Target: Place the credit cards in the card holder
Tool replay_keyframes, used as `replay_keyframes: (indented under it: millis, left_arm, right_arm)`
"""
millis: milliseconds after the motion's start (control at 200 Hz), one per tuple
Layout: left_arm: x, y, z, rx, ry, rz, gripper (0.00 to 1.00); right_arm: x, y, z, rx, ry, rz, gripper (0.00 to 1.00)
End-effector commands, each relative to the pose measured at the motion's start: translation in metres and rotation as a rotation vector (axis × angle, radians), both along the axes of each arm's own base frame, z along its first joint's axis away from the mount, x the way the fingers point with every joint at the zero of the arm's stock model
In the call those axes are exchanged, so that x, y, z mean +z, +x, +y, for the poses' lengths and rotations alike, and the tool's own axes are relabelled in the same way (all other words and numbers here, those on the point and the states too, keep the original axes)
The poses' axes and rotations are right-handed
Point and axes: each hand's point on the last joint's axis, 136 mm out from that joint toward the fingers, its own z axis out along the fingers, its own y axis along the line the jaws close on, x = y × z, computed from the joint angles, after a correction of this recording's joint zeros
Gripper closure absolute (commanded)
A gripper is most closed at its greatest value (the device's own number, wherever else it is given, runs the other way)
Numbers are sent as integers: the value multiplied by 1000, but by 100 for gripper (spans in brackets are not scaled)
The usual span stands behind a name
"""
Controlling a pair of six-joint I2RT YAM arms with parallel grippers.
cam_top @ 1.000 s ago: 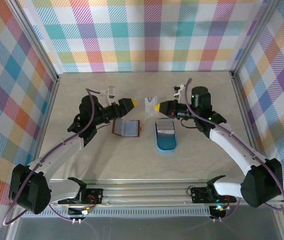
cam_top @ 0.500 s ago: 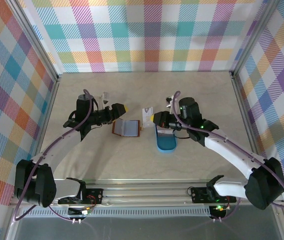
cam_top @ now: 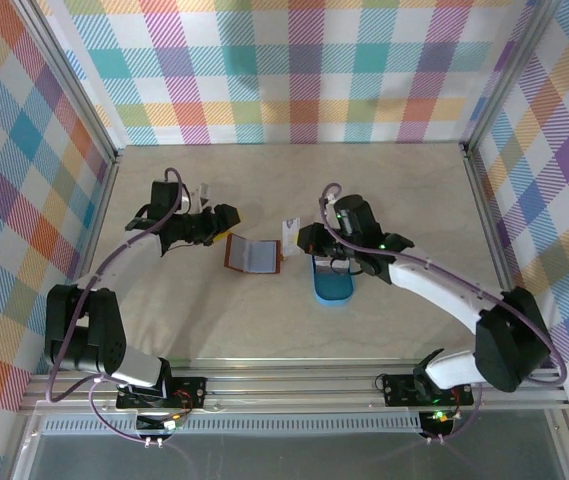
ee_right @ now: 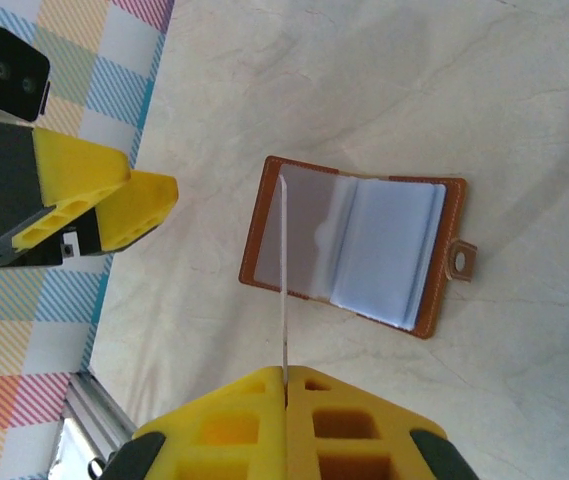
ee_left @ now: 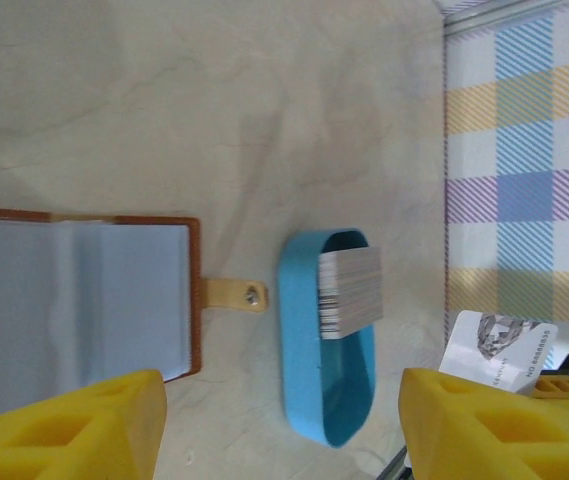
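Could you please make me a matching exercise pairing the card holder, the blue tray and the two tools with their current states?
Things:
1. card holder
2. blue tray
3. left tool
4. right tool

States:
A. shut on a single credit card
B. lying open on the table
C. open, empty
D. holding a stack of cards

Pairs: 1-B; 2-D; 3-C; 4-A

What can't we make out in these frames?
- Held card: edge-on in right wrist view; face unreadable.
- Card holder: left wrist view, frame edge and a finger of the left tool cut it off.
- Card stack in blue tray: count too fine to tell.
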Motion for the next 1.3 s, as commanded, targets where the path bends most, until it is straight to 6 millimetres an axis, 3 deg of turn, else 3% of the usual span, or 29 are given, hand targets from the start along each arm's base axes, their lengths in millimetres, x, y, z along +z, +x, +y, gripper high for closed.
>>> replay_keyframes:
  millis: [0, 425, 935, 1295]
  left_arm:
    - [-4, -1, 11, 6, 50, 32, 38]
    - [-44, 14, 9, 28, 39, 68, 60]
    - [-88, 7, 18, 47, 149, 136, 69]
    - [-106, 0, 18, 45, 167, 160, 74]
  right_arm:
    - [5, 9, 12, -12, -3, -9, 100]
    - [-26, 26, 38, -33, -26, 61, 100]
    - [-51, 42, 77, -17, -18, 94, 100]
    - [-74, 43, 86, -30, -34, 131, 100]
